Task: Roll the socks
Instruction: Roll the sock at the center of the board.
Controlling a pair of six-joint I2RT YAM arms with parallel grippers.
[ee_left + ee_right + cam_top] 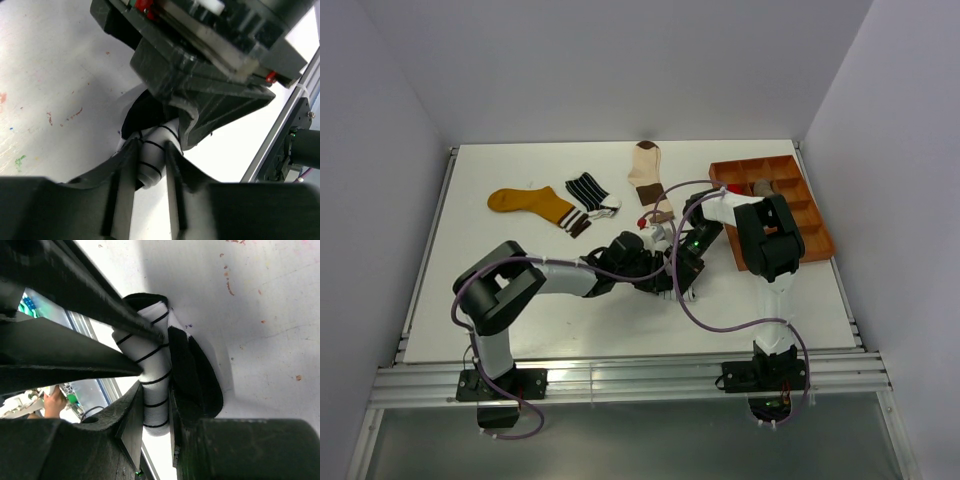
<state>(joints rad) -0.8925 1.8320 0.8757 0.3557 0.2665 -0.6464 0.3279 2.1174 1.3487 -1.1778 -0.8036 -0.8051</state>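
white table (570, 320): mustard sock (525, 202), black striped sock (588, 189), cream sock (646, 166) at far side; orange tray (750, 162) far right.

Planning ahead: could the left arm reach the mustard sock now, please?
Probably, once freed: the left gripper is shut on the striped sock, but nothing seems to block the way to the mustard sock.

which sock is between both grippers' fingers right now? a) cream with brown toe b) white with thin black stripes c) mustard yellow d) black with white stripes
b: the wrist views show the left gripper and right gripper each closed on the rolled white sock with thin black stripes, while the mustard sock, cream sock and black striped sock lie untouched farther back.
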